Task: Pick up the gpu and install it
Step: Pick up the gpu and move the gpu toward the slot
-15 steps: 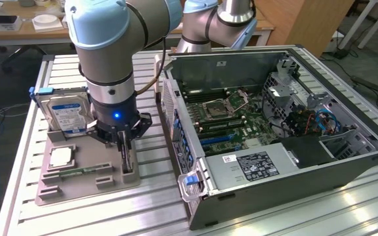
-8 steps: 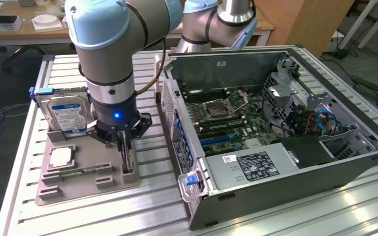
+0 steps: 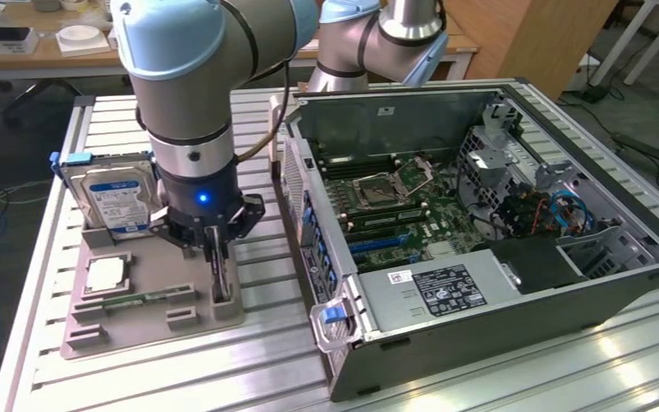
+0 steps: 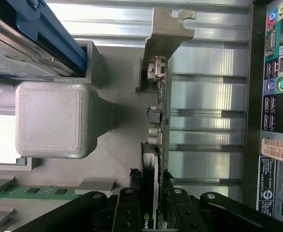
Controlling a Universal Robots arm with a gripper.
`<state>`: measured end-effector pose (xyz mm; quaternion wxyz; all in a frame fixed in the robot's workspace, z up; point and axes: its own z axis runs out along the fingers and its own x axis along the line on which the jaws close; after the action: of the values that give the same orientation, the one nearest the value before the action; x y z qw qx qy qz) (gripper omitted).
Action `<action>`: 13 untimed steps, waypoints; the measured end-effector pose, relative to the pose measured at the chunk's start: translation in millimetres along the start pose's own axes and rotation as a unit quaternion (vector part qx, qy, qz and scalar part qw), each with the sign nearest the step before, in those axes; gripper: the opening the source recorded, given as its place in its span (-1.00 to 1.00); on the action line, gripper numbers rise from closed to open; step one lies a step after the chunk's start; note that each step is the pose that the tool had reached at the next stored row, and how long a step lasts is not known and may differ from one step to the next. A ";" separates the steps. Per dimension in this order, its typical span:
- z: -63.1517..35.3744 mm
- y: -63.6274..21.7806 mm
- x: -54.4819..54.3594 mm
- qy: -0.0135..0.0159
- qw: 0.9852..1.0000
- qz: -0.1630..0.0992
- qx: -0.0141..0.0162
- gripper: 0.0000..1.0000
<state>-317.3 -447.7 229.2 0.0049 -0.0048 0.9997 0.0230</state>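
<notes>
Gpu stood on edge in slot of grey tray, beside open computer case; hand clamped on its top edge. Risks, as judged: narrow pinch might let card pivot; metal bracket might catch tray wall on skewed lift; card might knock case rim. Count: one gpu, one hard drive, one CPU, one memory stick, one case, one tray, all on tabletop.
</notes>
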 end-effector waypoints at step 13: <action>-20.1 0.9 -0.2 0.000 1.000 0.000 -0.001 -0.47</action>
<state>-317.3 -447.7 249.3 0.0049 -0.0048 0.9997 0.0240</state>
